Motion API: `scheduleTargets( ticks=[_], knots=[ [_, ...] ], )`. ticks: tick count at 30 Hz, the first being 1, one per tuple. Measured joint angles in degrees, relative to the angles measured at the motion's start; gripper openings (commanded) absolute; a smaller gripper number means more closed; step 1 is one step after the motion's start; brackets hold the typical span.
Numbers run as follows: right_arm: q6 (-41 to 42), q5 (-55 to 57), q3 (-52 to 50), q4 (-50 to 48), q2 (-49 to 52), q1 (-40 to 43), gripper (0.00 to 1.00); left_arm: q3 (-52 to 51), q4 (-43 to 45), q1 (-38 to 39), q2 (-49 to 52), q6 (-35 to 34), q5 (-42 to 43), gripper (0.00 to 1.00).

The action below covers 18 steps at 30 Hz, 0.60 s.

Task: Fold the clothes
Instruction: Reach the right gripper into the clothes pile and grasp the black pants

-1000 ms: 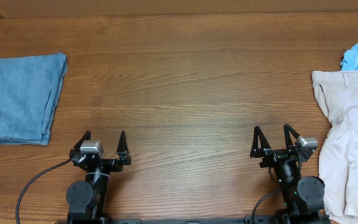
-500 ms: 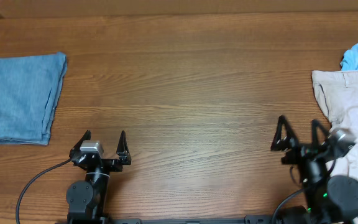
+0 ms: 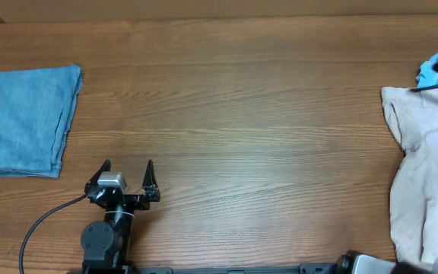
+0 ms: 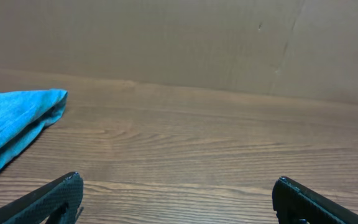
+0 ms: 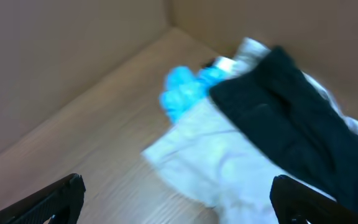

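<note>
A folded faded-blue garment (image 3: 29, 122) lies at the table's left; its edge also shows in the left wrist view (image 4: 11, 121). A crumpled beige garment (image 3: 424, 167) lies at the right edge, with a light-blue one (image 3: 436, 70) behind it. In the blurred right wrist view a black garment (image 5: 291, 118) lies over the beige one (image 5: 229, 168), beside the light-blue one (image 5: 185, 90). My right gripper (image 5: 176, 186) is open and empty above the beige garment. In the overhead view only a dark part of it shows at the right edge. My left gripper (image 3: 126, 171) is open and empty over bare wood near the front.
The wooden table (image 3: 242, 114) has a brown cardboard-like wall (image 4: 166, 37) along its back and right sides. The left arm's base and cable (image 3: 52, 217) sit at the front edge.
My right arm has swung from the front right out and back to the clothes pile at the far right edge, largely leaving the overhead view. The left arm has not moved.
</note>
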<state>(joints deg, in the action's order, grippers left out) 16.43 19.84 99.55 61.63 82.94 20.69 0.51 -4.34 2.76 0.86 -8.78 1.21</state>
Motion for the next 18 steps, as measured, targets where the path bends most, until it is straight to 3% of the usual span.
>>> scheduleTargets(
  ticks=[7,13,18],
  knots=[
    [0.0,-6.4,0.0,-4.3,9.8,17.0,1.0,0.0,0.0,0.0,0.0,0.0,0.0,1.0],
    [-0.5,-8.9,0.1,-9.9,14.7,21.6,1.0,0.0,0.0,0.0,0.0,0.0,0.0,1.0],
    [-7.1,-10.0,0.1,-18.8,20.8,25.1,0.95,0.0,0.0,0.0,0.0,0.0,0.0,1.0]
  ],
)
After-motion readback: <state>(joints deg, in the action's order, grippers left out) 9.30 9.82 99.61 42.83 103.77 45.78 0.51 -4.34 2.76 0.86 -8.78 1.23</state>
